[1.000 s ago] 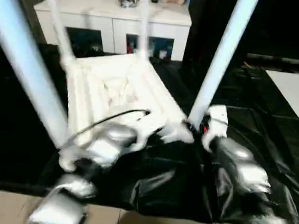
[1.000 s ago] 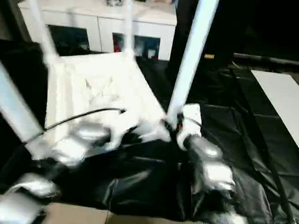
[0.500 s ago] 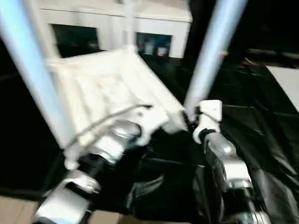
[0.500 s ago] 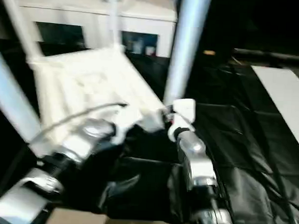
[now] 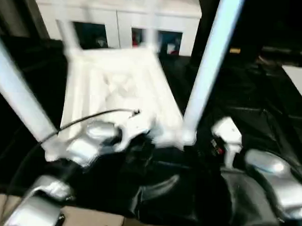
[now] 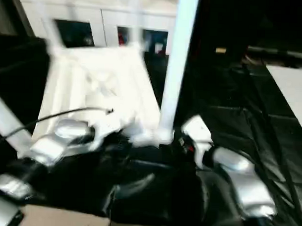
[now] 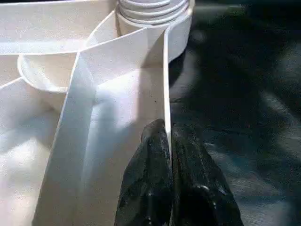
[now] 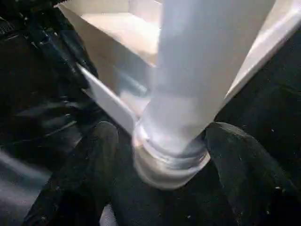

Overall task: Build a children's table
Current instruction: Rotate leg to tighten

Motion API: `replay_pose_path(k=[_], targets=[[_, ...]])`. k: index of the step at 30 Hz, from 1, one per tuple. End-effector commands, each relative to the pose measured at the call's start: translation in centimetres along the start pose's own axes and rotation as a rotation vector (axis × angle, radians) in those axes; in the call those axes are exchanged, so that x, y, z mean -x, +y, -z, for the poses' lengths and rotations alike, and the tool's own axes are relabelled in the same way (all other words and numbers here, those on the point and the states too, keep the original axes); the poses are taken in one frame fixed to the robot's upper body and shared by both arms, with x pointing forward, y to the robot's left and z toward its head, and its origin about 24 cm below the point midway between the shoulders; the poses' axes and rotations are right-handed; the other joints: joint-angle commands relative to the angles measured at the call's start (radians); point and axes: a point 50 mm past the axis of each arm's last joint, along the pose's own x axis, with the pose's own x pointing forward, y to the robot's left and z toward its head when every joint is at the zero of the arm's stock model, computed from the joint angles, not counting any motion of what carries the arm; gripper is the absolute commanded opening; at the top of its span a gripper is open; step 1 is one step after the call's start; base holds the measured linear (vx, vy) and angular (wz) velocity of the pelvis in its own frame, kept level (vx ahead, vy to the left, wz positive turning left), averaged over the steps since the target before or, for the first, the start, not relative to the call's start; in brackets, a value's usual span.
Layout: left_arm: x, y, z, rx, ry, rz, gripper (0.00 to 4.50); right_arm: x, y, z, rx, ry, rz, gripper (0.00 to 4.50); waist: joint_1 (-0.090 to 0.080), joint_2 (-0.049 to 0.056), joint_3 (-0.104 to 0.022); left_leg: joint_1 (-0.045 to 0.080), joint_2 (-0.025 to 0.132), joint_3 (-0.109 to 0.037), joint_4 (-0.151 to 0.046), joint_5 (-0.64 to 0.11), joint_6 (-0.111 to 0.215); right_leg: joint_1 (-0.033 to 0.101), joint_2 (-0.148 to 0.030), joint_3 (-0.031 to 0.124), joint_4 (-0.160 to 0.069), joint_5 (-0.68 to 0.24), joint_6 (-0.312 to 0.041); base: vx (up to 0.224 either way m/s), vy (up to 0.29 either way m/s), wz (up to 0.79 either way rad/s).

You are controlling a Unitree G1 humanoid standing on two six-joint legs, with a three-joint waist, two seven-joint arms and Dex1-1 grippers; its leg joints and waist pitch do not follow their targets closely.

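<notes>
The children's table lies upside down on a black sheet, ribbed underside facing up, with 4 legs standing in its corner sockets, long axes pointing up and out of the frame. The near right leg and near left leg are plain; the 2 far legs are blurred.

The left gripper has its 2 fingers clenched on the thin edge wall of the top, near the near right socket. The right gripper is released, its 2 fingers spread either side of that leg's base without clearly touching it.

Behind stands 1 white cabinet with glass doors.
</notes>
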Motion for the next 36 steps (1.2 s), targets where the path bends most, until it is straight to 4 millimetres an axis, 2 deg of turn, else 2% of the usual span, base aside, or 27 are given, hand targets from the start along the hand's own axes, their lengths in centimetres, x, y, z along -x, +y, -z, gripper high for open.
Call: replay_pose_path(k=[1, 6, 10, 11, 15, 18, 20, 22, 24, 25, 26, 29, 30, 31, 33, 36], targets=[[-0.2, -0.5, -1.1, -0.065, -0.026, 0.082, 0.00, 0.1, 0.1, -0.4, 0.028, 0.006, -0.019, 3.25, 0.001, -0.001, -0.052, 0.010, 0.016, 0.005, -0.074, -0.265, 0.052, 0.053, -0.029, 0.024, -0.055, -0.210, -0.224, 0.000, 0.000, 0.00], [0.4, -0.4, -1.1, -0.077, -0.045, 0.088, 0.00, -1.2, 1.6, -0.2, 0.033, 0.012, -0.086, 3.25, 0.003, -0.003, -0.054, 0.006, 0.014, 0.005, -0.072, -0.242, 0.046, 0.055, -0.029, 0.024, -0.049, -0.182, -0.219, 0.000, 0.000, 0.00], [0.5, -0.4, -1.4, -0.080, -0.054, 0.089, 0.00, -1.8, 1.8, -0.1, 0.020, 0.016, -0.086, 3.25, 0.003, -0.003, -0.057, 0.005, 0.013, 0.005, -0.069, -0.213, 0.052, 0.055, -0.029, 0.024, -0.043, -0.135, -0.229, 0.000, 0.000, 0.00], [0.5, -0.4, -1.4, -0.082, -0.047, 0.084, 0.00, -2.2, 1.8, 0.2, 0.012, 0.023, -0.080, 3.25, 0.002, -0.008, -0.056, 0.005, 0.013, 0.006, -0.069, -0.212, 0.053, 0.055, -0.028, 0.023, -0.043, -0.135, -0.231, 0.000, 0.000, 0.00], [0.5, -0.3, -1.3, -0.081, -0.042, 0.078, 0.00, -2.6, 1.7, 0.2, -0.021, 0.011, -0.078, 3.25, 0.001, -0.006, -0.055, 0.006, 0.013, 0.006, -0.070, -0.230, 0.046, 0.054, -0.030, 0.024, -0.046, -0.178, -0.224, 0.000, 0.000, 0.00], [0.5, -0.3, -1.2, -0.080, -0.040, 0.076, 0.00, -2.6, 1.6, 0.4, -0.010, 0.029, -0.088, 2.90, 0.002, -0.006, -0.056, 0.006, 0.013, 0.006, -0.069, -0.220, 0.046, 0.055, -0.030, 0.024, -0.044, -0.167, -0.220, 0.000, 0.000, 0.00], [0.6, -0.3, -1.2, -0.079, -0.039, 0.074, 0.00, -2.5, 1.6, 0.6, -0.006, 0.046, -0.092, 2.86, 0.002, -0.006, -0.057, 0.006, 0.012, 0.006, -0.068, -0.209, 0.048, 0.056, -0.029, 0.024, -0.042, -0.147, -0.225, 0.000, 0.000, 0.00], [0.6, -0.3, -1.1, -0.079, -0.037, 0.071, 0.00, -2.4, 1.5, 0.9, -0.001, 0.063, -0.095, 2.56, 0.002, -0.006, -0.057, 0.005, 0.012, 0.007, -0.066, -0.204, 0.053, 0.057, -0.029, 0.024, -0.041, -0.139, -0.228, 0.000, 0.000, 0.00], [0.7, -0.2, -1.1, -0.078, -0.034, 0.066, 0.00, -2.3, 1.4, 1.3, 0.006, 0.086, -0.099, 2.49, 0.003, -0.007, -0.057, 0.006, 0.012, 0.007, -0.066, -0.202, 0.056, 0.057, -0.029, 0.024, -0.041, -0.136, -0.230, 0.000, 0.000, 0.00], [0.7, 0.0, -1.0, -0.079, -0.021, 0.049, 0.00, -2.3, 1.3, 1.6, -0.008, 0.095, -0.076, 2.42, 0.004, -0.011, -0.057, 0.004, 0.012, 0.007, -0.065, -0.199, 0.057, 0.057, -0.030, 0.024, -0.040, -0.140, -0.229, 0.000, 0.000, 0.00], [0.7, 0.0, -0.9, -0.081, -0.014, 0.040, 0.00, -2.3, 1.2, 1.7, -0.016, 0.095, -0.064, 2.42, 0.004, -0.009, -0.057, 0.005, 0.012, 0.007, -0.066, -0.201, 0.057, 0.057, -0.030, 0.024, -0.041, -0.145, -0.228, 0.000, 0.000, 0.00], [0.6, 0.6, -0.8, -0.082, 0.003, -0.029, 0.00, -2.8, 0.4, 2.2, -0.069, 0.094, 0.074, 2.32, 0.000, -0.011, -0.053, 0.004, 0.012, 0.006, -0.069, -0.233, 0.044, 0.053, -0.030, 0.024, -0.048, -0.206, -0.213, 0.000, 0.000, 0.00], [0.2, 1.2, -0.7, -0.087, 0.031, -0.112, 0.00, -3.3, 0.1, 2.5, -0.146, 0.079, 0.185, 2.31, -0.003, -0.010, -0.050, 0.005, 0.010, 0.006, -0.072, -0.264, 0.032, 0.049, -0.028, 0.023, -0.055, -0.262, -0.196, 0.000, 0.000, 0.00], [0.2, 1.2, -0.7, -0.087, 0.031, -0.112, 0.00, -3.3, 0.1, 2.5, -0.146, 0.079, 0.185, 2.31, -0.006, -0.011, -0.047, 0.008, 0.009, 0.004, -0.076, -0.307, 0.014, 0.046, -0.029, 0.021, -0.061, -0.338, -0.176, 0.000, 0.000, 0.00], [-0.4, 1.6, -0.7, -0.057, 0.041, -0.177, 0.00, -4.0, 0.1, 2.6, -0.222, 0.053, 0.270, 2.31, -0.009, -0.012, -0.047, 0.011, 0.007, 0.001, -0.078, -0.342, -0.002, 0.043, -0.029, 0.021, -0.068, -0.412, -0.144, 0.000, 0.000, 0.00], [-1.8, 1.8, -1.0, 0.025, 0.023, -0.248, 0.00, -5.3, 0.1, 2.5, -0.327, 0.037, 0.432, 2.19, -0.014, -0.008, -0.047, 0.012, 0.004, -0.002, -0.080, -0.359, -0.020, 0.039, -0.029, 0.021, -0.071, -0.425, -0.134, 0.000, 0.000, 0.00]])
